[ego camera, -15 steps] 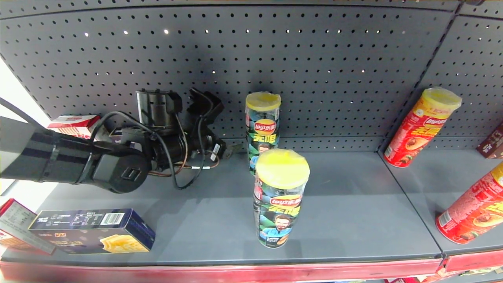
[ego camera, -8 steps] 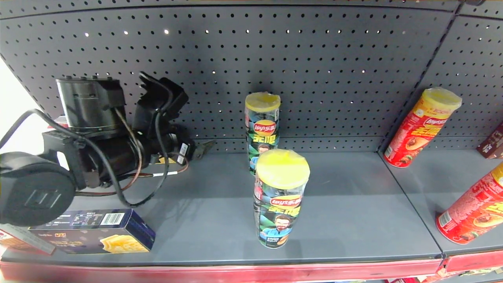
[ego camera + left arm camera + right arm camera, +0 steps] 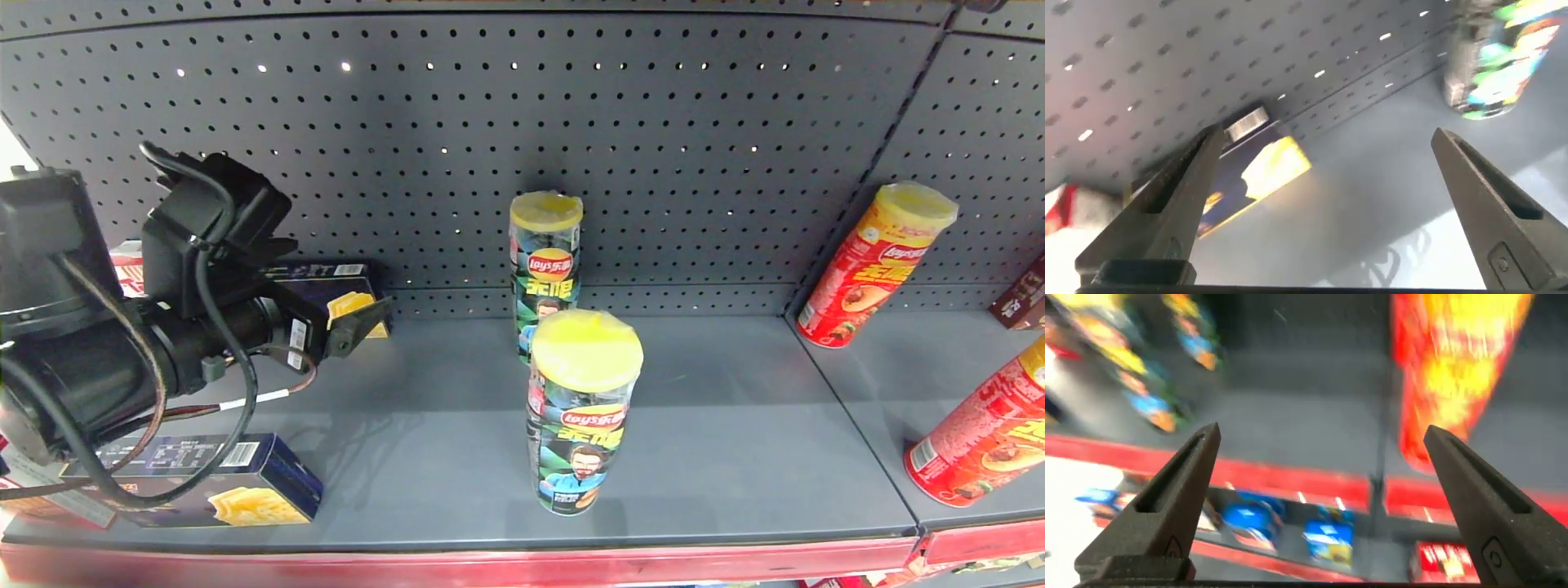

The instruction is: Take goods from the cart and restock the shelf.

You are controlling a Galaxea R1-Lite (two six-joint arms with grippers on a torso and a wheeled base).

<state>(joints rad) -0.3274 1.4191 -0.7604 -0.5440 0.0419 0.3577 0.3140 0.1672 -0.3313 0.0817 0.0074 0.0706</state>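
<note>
A dark blue snack box [image 3: 331, 286] lies at the back left of the grey shelf [image 3: 718, 425], against the pegboard. My left gripper [image 3: 359, 320] hovers just in front of it, open and holding nothing. From the left wrist view the same box [image 3: 1249, 175] lies beyond the spread left gripper [image 3: 1327, 137]. My right gripper [image 3: 1321, 434] is open and empty, out in front of the shelf's red front edge [image 3: 1290, 486], with a red can [image 3: 1454, 367] blurred ahead.
Two yellow-lidded chip cans [image 3: 545, 265] [image 3: 581, 408] stand mid-shelf, one behind the other. A second dark blue box [image 3: 196, 482] lies at the front left. Red cans [image 3: 878, 261] [image 3: 980, 441] lean in the right bay. Open shelf floor lies between the cans and the right divider.
My left arm has drawn back toward the left and front, away from the pegboard. The dark blue box at the back, hidden behind the arm before, is now uncovered.
</note>
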